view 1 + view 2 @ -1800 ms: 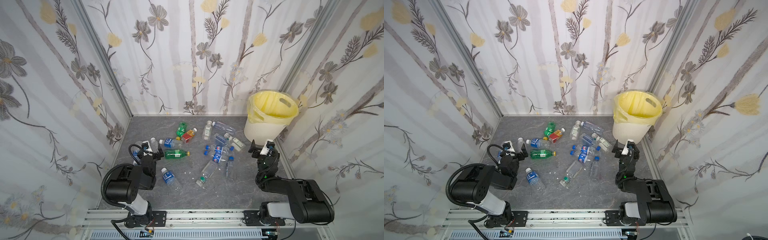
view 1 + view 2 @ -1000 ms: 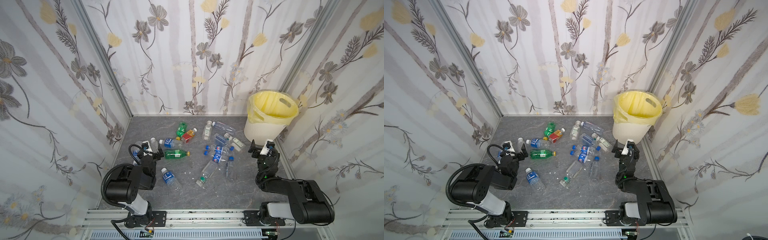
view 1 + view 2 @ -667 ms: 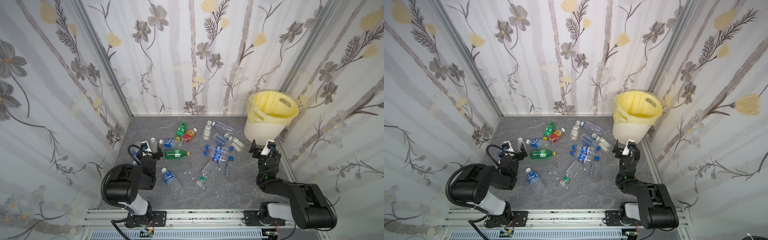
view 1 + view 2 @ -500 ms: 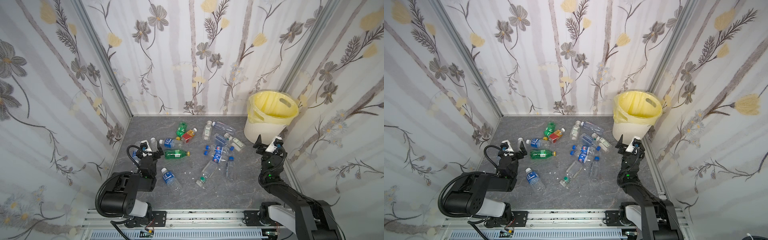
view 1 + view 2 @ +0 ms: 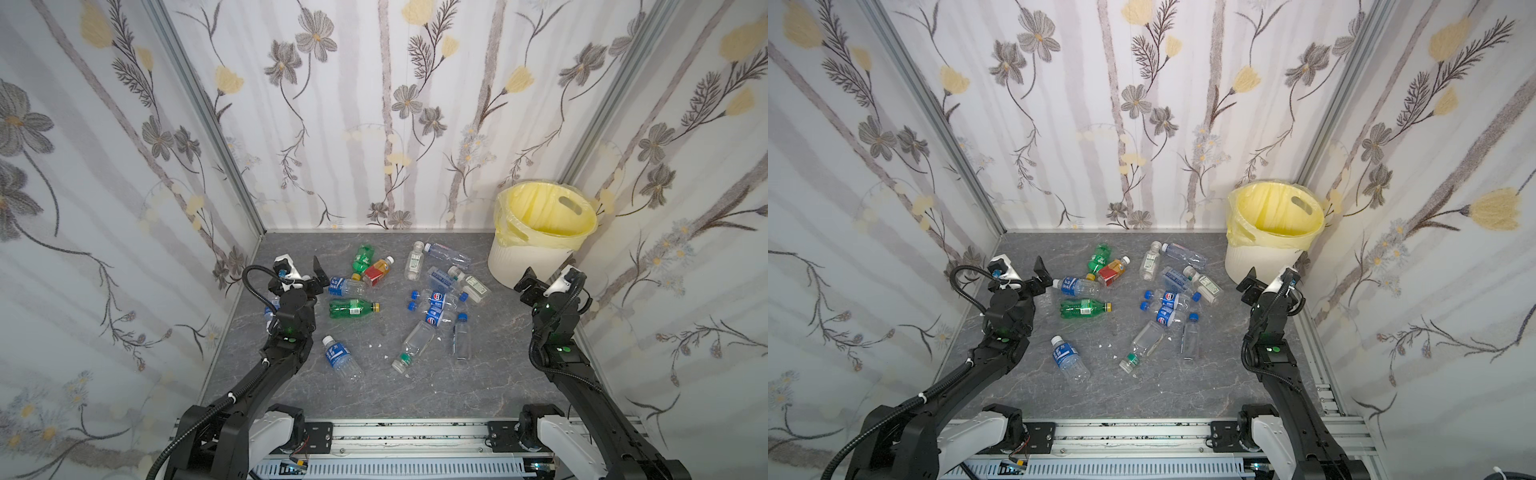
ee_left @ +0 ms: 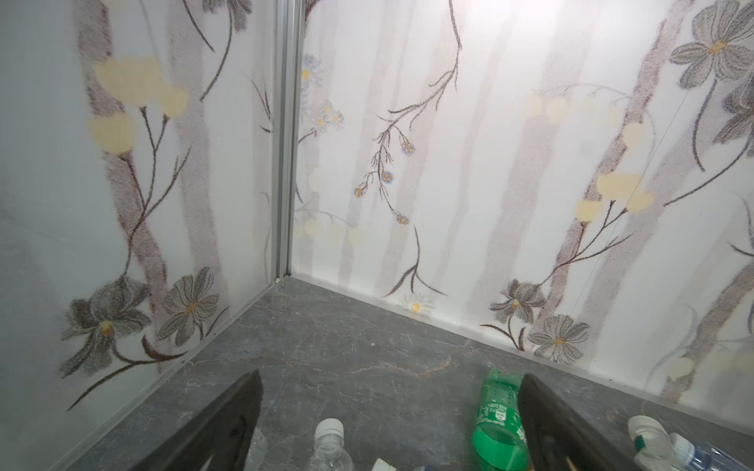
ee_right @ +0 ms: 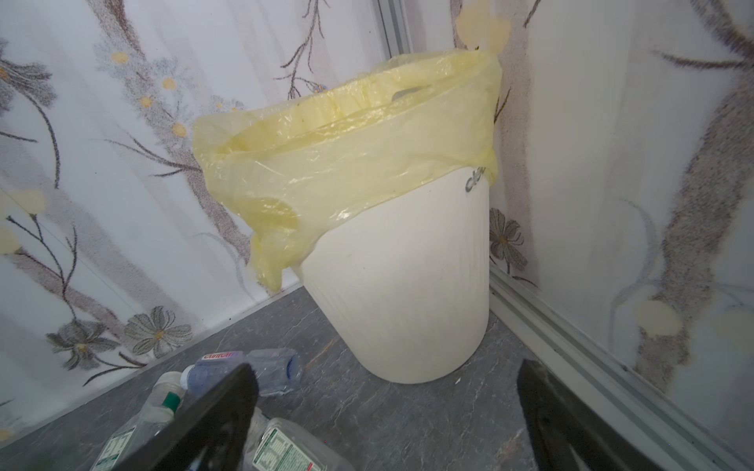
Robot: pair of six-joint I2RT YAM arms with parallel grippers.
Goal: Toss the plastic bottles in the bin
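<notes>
Several plastic bottles lie scattered on the grey floor in both top views: a green one (image 5: 351, 308), a blue-labelled one (image 5: 340, 357), an orange-red one (image 5: 378, 270) and a clear cluster (image 5: 436, 299) (image 5: 1167, 299). The bin (image 5: 528, 266) (image 5: 1258, 262), cream-white with a yellow bag, stands in the back right corner. My left gripper (image 5: 301, 274) (image 5: 1021, 274) hangs open at the left, beside the green bottle. In the left wrist view its gripper (image 6: 391, 407) frames a clear bottle (image 6: 328, 436) and a green bottle (image 6: 495, 424). My right gripper (image 5: 546, 282) (image 7: 387, 407) is open, empty, just in front of the bin (image 7: 400, 310).
Flowered walls close the floor in on three sides, with metal corner posts (image 5: 199, 112). A metal rail (image 5: 407, 432) carrying both arm bases runs along the front. Small white scraps (image 5: 378, 345) lie mid-floor. Clear bottles (image 7: 261, 371) lie left of the bin's foot.
Both arms have unfolded from their low, tucked pose and lifted their wrists. The right gripper has shifted right, closer to the bin. Both grippers stayed open; no bottle moved.
</notes>
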